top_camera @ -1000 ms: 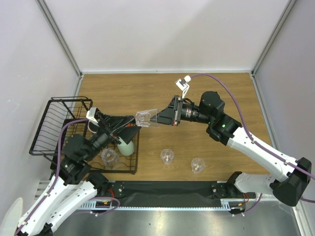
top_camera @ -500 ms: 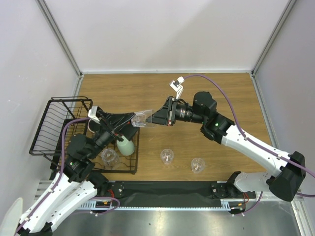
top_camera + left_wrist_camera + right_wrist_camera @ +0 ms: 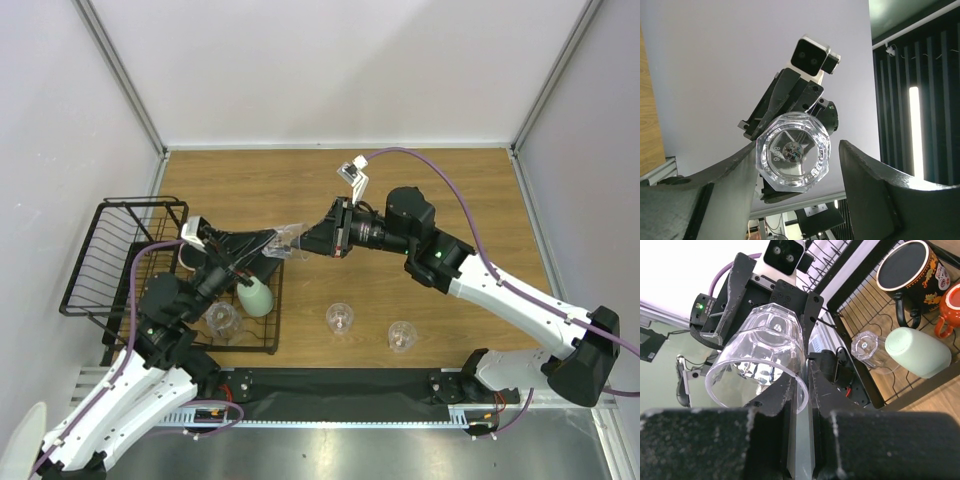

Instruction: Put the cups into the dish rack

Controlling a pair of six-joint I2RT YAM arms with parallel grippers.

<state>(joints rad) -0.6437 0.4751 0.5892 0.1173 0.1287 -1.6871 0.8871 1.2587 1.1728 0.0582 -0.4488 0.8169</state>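
Note:
My right gripper [image 3: 300, 242] is shut on the rim wall of a clear tumbler [image 3: 287, 238], which it holds sideways in the air over the right edge of the black dish rack [image 3: 85, 270]. The left gripper [image 3: 270, 248] stands open around that tumbler's base [image 3: 793, 157]. One finger [image 3: 725, 190] is against the glass, the other [image 3: 875, 185] apart from it. In the rack lie a mint-green cup [image 3: 917, 352], a clear tumbler [image 3: 870, 350], a dark mug [image 3: 907, 270] and an orange-red cup [image 3: 950, 307]. My right gripper [image 3: 807, 395] pinches the tumbler [image 3: 765, 355] at its rim.
Two clear tumblers [image 3: 340, 318] [image 3: 401, 336] stand on the wooden table [image 3: 450, 190] in front of the arms. The rack's taller wire basket sits at the far left by the wall. White walls bound the table on three sides.
The right arm has carried the tumbler leftward, into the left gripper's jaws. The left jaws have narrowed around its base.

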